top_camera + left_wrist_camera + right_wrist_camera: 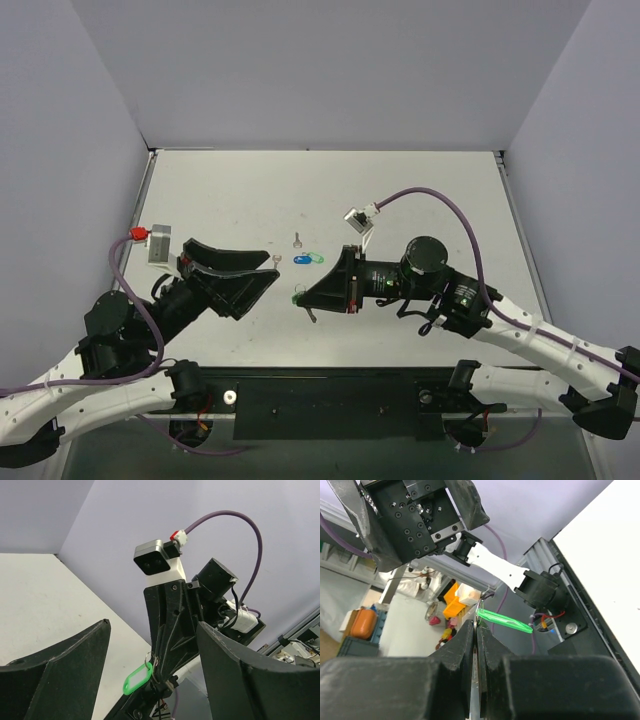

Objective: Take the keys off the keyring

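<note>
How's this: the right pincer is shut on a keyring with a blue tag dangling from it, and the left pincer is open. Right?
Not quite. The tag is green, not blue; the right wrist view shows it. The rest holds: right pincer shut on the keyring, left pincer open.

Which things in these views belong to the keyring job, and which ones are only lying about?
Belong to the job:
- right hand, shut on the keyring with green tag
- left hand, open
- loose keys

Only lying about:
- orange case, in the background
- yellow item, in the background
</note>
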